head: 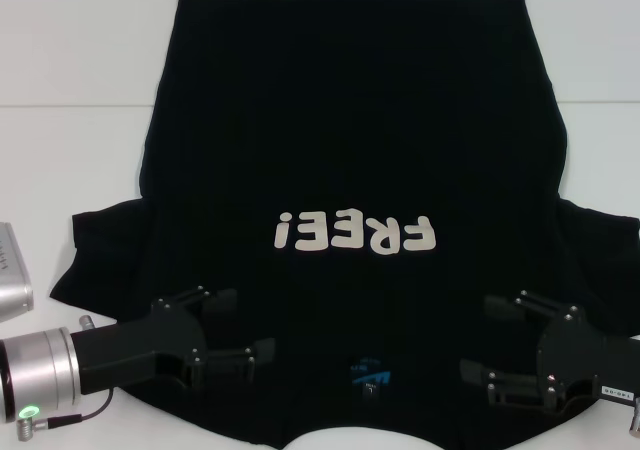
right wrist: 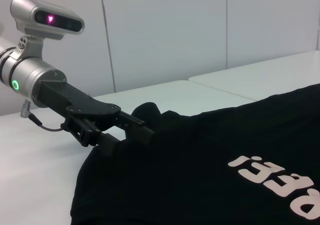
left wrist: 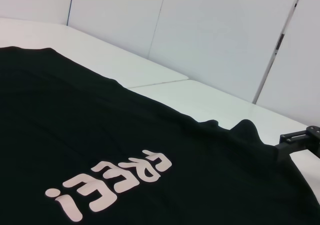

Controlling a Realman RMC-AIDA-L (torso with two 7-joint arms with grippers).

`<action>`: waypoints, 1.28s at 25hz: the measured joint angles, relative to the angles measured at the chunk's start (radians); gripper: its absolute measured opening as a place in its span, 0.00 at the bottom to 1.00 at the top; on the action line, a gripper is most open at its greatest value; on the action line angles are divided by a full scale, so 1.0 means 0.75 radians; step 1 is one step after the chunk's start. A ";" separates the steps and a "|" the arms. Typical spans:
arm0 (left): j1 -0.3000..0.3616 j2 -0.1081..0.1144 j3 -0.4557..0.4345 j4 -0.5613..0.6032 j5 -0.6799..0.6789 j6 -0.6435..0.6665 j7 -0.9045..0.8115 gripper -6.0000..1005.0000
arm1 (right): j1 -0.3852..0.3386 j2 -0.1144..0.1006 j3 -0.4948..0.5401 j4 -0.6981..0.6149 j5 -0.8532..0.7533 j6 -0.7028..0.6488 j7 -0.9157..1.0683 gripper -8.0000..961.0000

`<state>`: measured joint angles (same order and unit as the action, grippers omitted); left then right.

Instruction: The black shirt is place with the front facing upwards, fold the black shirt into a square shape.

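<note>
Black shirt point(head: 350, 170) lay flat on the white bench point(head: 70, 150), front up, cream "FREE!" lettering point(head: 355, 235) reading upside down from my head view, collar and small blue neck label point(head: 366, 372) at the near edge closest to me, hem at the far end. Both sleeves spread out to the sides. My left pincer point(head: 235, 332) was over the near left shoulder area, jaws spread with black fabric between them; the right wrist view showed cloth bunched up at its fingers point(right wrist: 135, 127). My right pincer point(head: 500, 342) was over the near right shoulder area, jaws spread too, fingers held above the fabric. The grey camera on my left arm showed at the left edge of my head view.
</note>
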<state>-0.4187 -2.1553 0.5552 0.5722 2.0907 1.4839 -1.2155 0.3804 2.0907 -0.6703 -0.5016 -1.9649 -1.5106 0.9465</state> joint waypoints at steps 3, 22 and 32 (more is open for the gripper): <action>0.001 0.000 0.000 0.000 0.000 0.002 -0.002 0.94 | 0.000 0.000 0.000 0.000 0.000 0.000 -0.001 0.95; -0.070 0.115 -0.171 0.110 0.012 0.059 -0.816 0.90 | 0.007 0.002 0.000 0.000 0.020 0.005 0.037 0.95; -0.097 0.187 -0.277 0.247 0.148 -0.120 -1.012 0.88 | 0.017 0.004 -0.008 0.000 0.021 0.009 0.047 0.95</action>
<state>-0.4912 -2.0152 0.3475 0.7574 2.2015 1.3942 -1.9746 0.3929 2.0939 -0.6761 -0.5016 -1.9495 -1.5038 0.9817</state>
